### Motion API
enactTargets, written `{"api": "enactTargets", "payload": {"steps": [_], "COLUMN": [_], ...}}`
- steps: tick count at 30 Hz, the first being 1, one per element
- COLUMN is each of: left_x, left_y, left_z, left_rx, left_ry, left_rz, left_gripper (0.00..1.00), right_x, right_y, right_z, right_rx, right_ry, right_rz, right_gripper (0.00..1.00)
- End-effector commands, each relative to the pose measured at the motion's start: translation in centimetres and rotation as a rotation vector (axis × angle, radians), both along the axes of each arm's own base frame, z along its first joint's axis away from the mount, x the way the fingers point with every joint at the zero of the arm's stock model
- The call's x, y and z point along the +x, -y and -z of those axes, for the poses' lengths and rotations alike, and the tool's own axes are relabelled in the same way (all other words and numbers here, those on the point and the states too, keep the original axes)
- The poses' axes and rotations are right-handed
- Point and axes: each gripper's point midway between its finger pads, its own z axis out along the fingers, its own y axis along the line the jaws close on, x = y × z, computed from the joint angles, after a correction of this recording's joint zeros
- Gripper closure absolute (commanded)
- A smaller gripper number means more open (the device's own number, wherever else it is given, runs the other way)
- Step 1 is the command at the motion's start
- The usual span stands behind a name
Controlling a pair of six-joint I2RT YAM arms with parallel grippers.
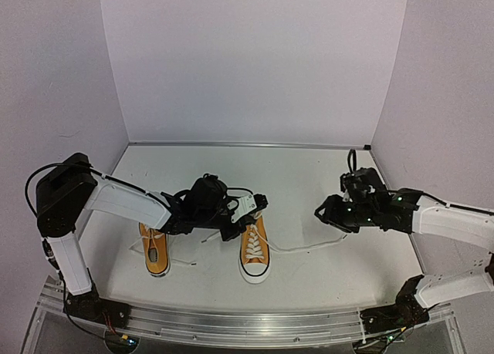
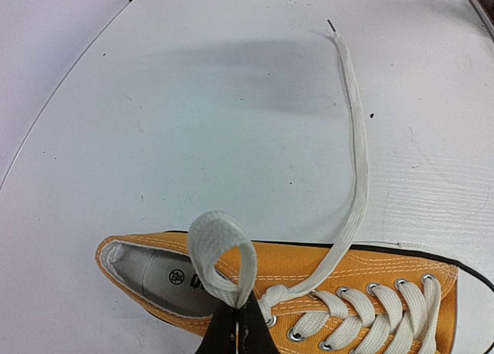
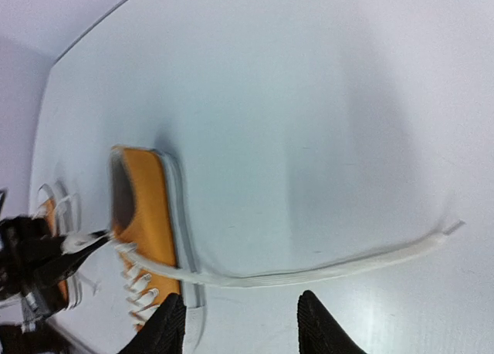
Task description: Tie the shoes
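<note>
— Where are the shoes (image 1: 155,254)?
— Both are on the white desk (image 1: 309,169), near its front edge. One sits at about 7 o'clock, and the second shoe (image 1: 255,250) is nearer 6 o'clock, side by side but apart. The second shoe points its toe to 6 o'clock
— How do they look?
— Orange-yellow canvas low-tops with a white rubber sole and toe cap, pale stitching, metal eyelets and flat white laces. The lining is pale, with a round dark stamp on the insole
— And the claws?
— The left claw (image 2: 238,329) is pinched together on a loop (image 2: 220,246) of lace that stands up by the top eyelets of the second shoe. The right claw (image 3: 243,323) has its fingers apart with nothing between them, and it hangs at 3 o'clock from that shoe. The loose lace end (image 2: 359,169) trails flat across the desk toward it
</note>
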Motion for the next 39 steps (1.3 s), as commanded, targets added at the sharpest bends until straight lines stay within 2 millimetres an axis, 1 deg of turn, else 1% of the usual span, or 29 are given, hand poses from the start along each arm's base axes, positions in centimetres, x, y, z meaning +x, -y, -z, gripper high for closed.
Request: {"api": "enactTargets", "payload": {"steps": [1, 3, 5, 7, 9, 13, 17, 21, 26, 30, 33, 35, 39], "left_x": [0.4, 0.4, 0.4, 0.3, 0.4, 0.4, 0.4, 0.4, 0.2, 0.2, 0.2, 0.2, 0.2], "left_y": [1.2, 1.2, 1.3, 1.3, 1.3, 1.4, 1.5, 1.6, 1.7, 1.5, 1.5, 1.5, 1.5], "left_z": [-2.6, -2.6, -2.6, -2.6, -2.7, -2.7, -2.4, -2.5, -2.5, -2.5, -2.5, -2.4, -2.1], "left_rx": [-0.063, -0.061, -0.062, -0.066, -0.067, -0.067, -0.066, -0.068, -0.066, -0.063, -0.060, -0.060, -0.057], "left_ry": [0.041, 0.044, 0.043, 0.041, 0.042, 0.046, 0.041, 0.041, 0.041, 0.042, 0.043, 0.043, 0.041], "left_rz": [0.019, 0.021, 0.021, 0.022, 0.022, 0.024, 0.029, 0.032, 0.041, 0.041, 0.039, 0.039, 0.039], "left_gripper": [1.00, 1.00, 1.00, 1.00, 1.00, 1.00, 1.00, 1.00, 1.00, 1.00, 1.00, 1.00, 1.00], "right_x": [-1.8, -2.0, -2.1, -2.1, -1.9, -1.3, -0.2, 1.0, 1.8, 1.8, 1.8, 1.9, 2.8], "right_y": [7.2, 8.1, 8.8, 9.2, 9.1, 8.8, 7.5, 6.3, 5.2, 5.1, 5.0, 5.0, 4.4], "right_z": [4.9, 6.5, 7.7, 8.7, 9.3, 10.4, 11.2, 11.7, 11.7, 11.1, 10.2, 9.9, 10.7], "right_rx": [-0.249, -0.283, -0.308, -0.334, -0.348, -0.362, -0.341, -0.328, -0.304, -0.281, -0.257, -0.254, -0.279], "right_ry": [-0.144, -0.194, -0.228, -0.255, -0.270, -0.287, -0.292, -0.291, -0.286, -0.277, -0.257, -0.246, -0.257], "right_rz": [0.256, 0.294, 0.331, 0.349, 0.356, 0.366, 0.348, 0.333, 0.309, 0.306, 0.307, 0.307, 0.297], "right_gripper": [0.55, 0.56, 0.58, 0.60, 0.62, 0.63, 0.61, 0.60, 0.60, 0.60, 0.60, 0.57, 0.55]}}
